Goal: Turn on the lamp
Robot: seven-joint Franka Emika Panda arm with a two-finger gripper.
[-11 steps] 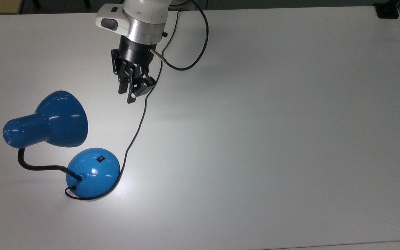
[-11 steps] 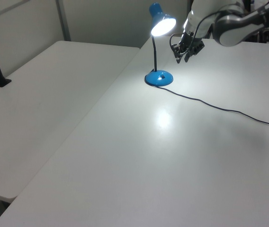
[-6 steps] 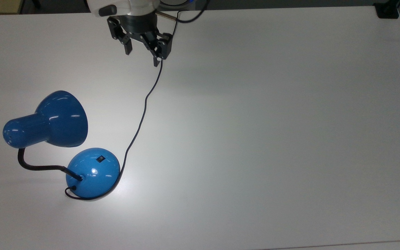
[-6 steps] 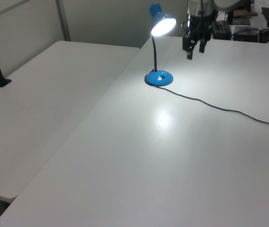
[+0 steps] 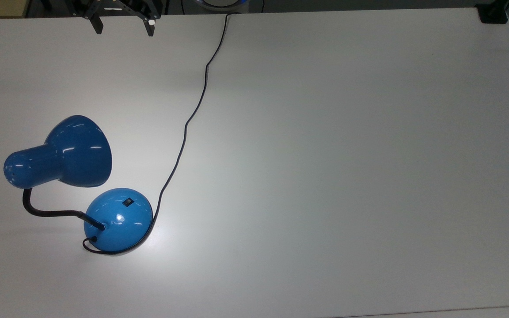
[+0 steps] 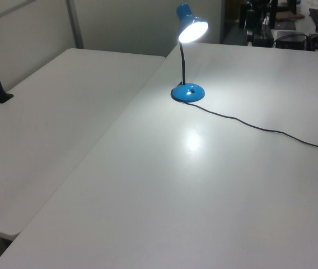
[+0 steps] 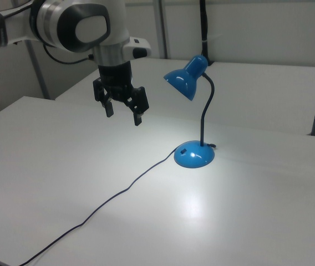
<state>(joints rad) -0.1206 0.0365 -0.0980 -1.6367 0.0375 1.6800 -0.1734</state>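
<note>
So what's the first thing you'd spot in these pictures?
The blue lamp, switched on, its shade glowing white at the far end of the table in the left view, with a bright patch of light on the tabletop in front of its base. Next, the gripper, open and empty, hanging above the table to the lamp's left in the right view.

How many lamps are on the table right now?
1. A glossy blue desk lamp with a black bent neck stands at the top view's lower left, lit, with its thin black cord running toward the white table's far edge.
</note>
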